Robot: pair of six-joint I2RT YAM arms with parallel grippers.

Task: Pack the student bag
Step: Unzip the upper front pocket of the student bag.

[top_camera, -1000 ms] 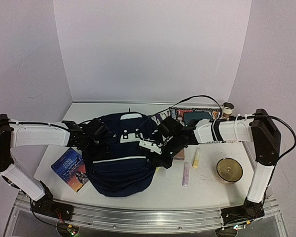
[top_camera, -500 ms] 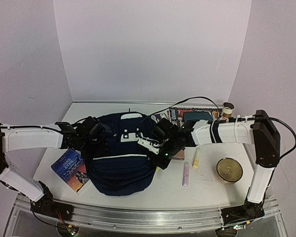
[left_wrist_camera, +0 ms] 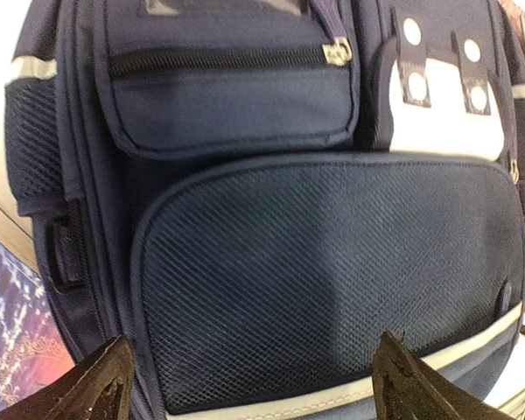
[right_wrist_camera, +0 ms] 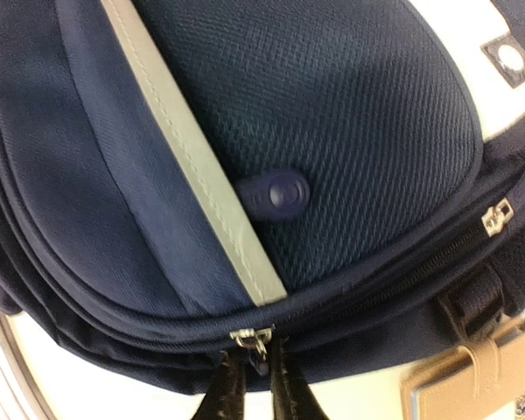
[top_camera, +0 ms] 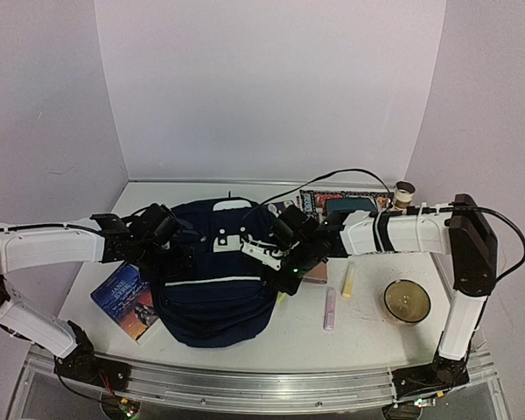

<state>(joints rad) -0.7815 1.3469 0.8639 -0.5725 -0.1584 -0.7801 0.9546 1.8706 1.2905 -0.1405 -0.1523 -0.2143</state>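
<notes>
Right wrist view: right fingers (right_wrist_camera: 226,395) are seen pinched together on the metal zipper pull (right_wrist_camera: 250,338) of the main seam, at the side of the student bag (top_camera: 214,276) near the tan wallet (right_wrist_camera: 462,378). Left fingers (left_wrist_camera: 101,381) are spread wide apart, nothing held, hovering over the bag's front mesh pocket (left_wrist_camera: 324,280). Bag is laid front-up on the table (top_camera: 367,337) between both arms, with a book (top_camera: 121,297) just beside its left side. Step judged: main zipper to be opened. Pull should be drawn along the track, not lifted off it. Bag should be pinned by the left fingers so fabric isn't dragged. Grip could be lost under sideways tension.
</notes>
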